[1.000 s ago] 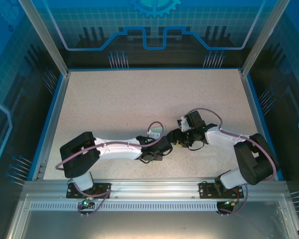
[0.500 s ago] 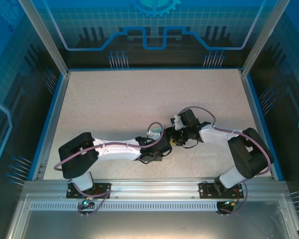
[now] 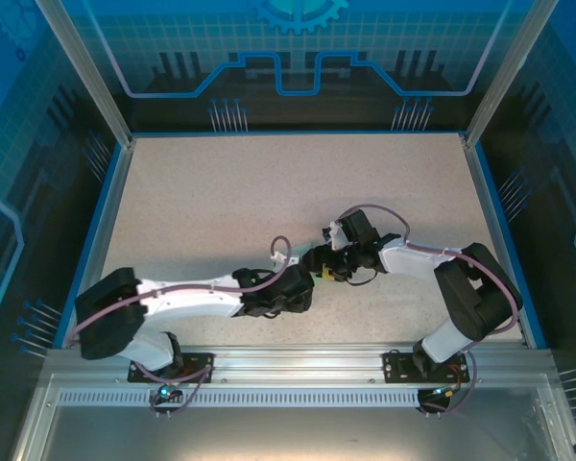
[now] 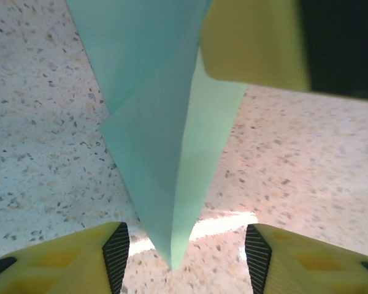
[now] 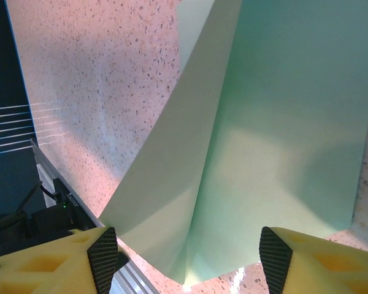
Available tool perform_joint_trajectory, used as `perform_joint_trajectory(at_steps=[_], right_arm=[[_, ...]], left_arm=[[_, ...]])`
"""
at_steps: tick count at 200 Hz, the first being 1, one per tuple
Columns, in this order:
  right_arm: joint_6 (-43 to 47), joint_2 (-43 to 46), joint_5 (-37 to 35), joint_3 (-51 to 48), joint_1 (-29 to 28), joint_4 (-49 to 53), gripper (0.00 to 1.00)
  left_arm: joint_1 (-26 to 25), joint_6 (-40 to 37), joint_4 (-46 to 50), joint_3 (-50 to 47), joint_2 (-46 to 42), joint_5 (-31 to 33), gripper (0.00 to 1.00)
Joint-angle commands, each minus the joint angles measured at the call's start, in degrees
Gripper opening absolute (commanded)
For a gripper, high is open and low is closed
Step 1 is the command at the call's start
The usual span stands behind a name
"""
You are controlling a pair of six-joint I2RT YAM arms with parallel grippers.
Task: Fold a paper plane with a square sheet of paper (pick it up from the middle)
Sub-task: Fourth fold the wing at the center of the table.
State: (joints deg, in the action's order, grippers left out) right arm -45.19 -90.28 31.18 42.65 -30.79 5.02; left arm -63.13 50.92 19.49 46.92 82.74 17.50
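Paper plane (image 4: 159,141) points its tip into the spread left pincer (image 4: 187,260).

You've got a speckled beige stone-look counter (image 3: 221,202) with a blue edging strip (image 3: 98,230) round it. A silver aluminium rail (image 3: 298,363) runs across the near edge, with angled aluminium posts (image 3: 84,72) at the back corners. A blue circuit-pattern backdrop panel (image 3: 298,48) stands behind.

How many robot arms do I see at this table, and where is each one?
2. The left arm reaches from the near-left corner toward the centre; the right arm reaches in from the near-right, meeting it mid-table.
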Motion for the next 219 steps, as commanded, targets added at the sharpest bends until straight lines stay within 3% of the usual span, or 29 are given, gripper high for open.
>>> perform_joint_trajectory(at_steps=[1,34,87,173,219], right_arm=[[0.44,-0.51,1.86,1.36,-0.94,-0.28,0.67],[1.16,-0.34,2.26,1.54,-1.28,0.47,0.67],[1.07,2.23,1.10,0.50,-2.38,1.37,0.67],[1.45,3.68,1.53,-0.60,-3.46,0.29,0.70],[2.81,-0.78,1.60,2.26,-3.51,0.64,0.59]], left_arm=[[-0.12,0.65,-2.05,-3.95,-6.12,-0.44,0.57],[3.02,7.09,-1.06,-10.31,-12.11,-0.56,0.42],[11.71,12.06,-9.05,-16.43,-12.46,-11.57,0.31],[12.05,9.81,-14.01,-10.97,-1.97,-16.58,0.19],[11.36,8.02,-12.48,-9.04,1.81,-20.22,0.16]])
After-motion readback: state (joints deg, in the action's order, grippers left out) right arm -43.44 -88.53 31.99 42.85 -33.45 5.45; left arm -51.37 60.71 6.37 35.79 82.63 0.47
